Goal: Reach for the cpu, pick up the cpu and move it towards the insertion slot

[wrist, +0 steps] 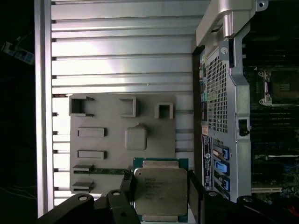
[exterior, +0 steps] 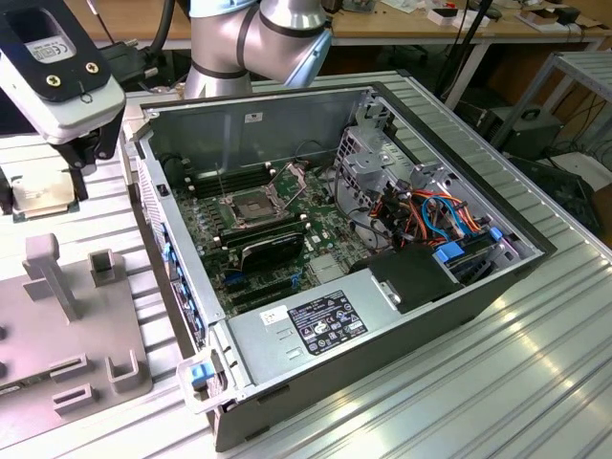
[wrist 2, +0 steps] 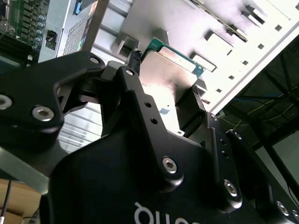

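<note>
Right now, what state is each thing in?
cpu: flat, between the tool's fingers, lifted above the grey fixture plate.
tool: shut on the cpu.
insertion slot: frame and lever raised, socket bare.
computer case: lying on its side, side panel off.

In the first wrist view the picture's edge cuts off the near rim of the cpu (wrist: 160, 190) and most of the tool (wrist: 159, 198), while in the exterior view the arm's housing is clear of that chip.

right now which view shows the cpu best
The first wrist view: the cpu faces the camera between the fingers. The second wrist view catches its underside at a slant; the exterior view shows its pale top face.
</note>
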{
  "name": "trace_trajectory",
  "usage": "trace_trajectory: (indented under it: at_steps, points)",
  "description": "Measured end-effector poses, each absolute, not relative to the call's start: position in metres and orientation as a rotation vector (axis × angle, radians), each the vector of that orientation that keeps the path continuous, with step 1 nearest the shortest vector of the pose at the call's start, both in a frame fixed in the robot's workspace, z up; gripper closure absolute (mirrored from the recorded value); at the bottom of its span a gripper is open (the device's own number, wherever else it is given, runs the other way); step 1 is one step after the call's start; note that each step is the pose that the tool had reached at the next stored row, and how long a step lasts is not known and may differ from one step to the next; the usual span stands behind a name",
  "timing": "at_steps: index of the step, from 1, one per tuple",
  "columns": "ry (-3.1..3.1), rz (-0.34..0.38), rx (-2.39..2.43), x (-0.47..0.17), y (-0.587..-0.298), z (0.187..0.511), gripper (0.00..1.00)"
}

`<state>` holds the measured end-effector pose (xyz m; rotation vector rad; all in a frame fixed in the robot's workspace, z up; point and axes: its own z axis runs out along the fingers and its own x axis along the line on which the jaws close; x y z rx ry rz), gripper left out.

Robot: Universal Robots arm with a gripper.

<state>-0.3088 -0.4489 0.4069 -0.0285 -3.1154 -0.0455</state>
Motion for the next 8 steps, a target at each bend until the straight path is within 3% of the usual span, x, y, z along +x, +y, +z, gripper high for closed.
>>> trace_trajectory:
  at_steps: [8]
  points:
    - [-3.115, -0.045, -0.029, -0.3066, -0.4489, 0.4069, 0.45]
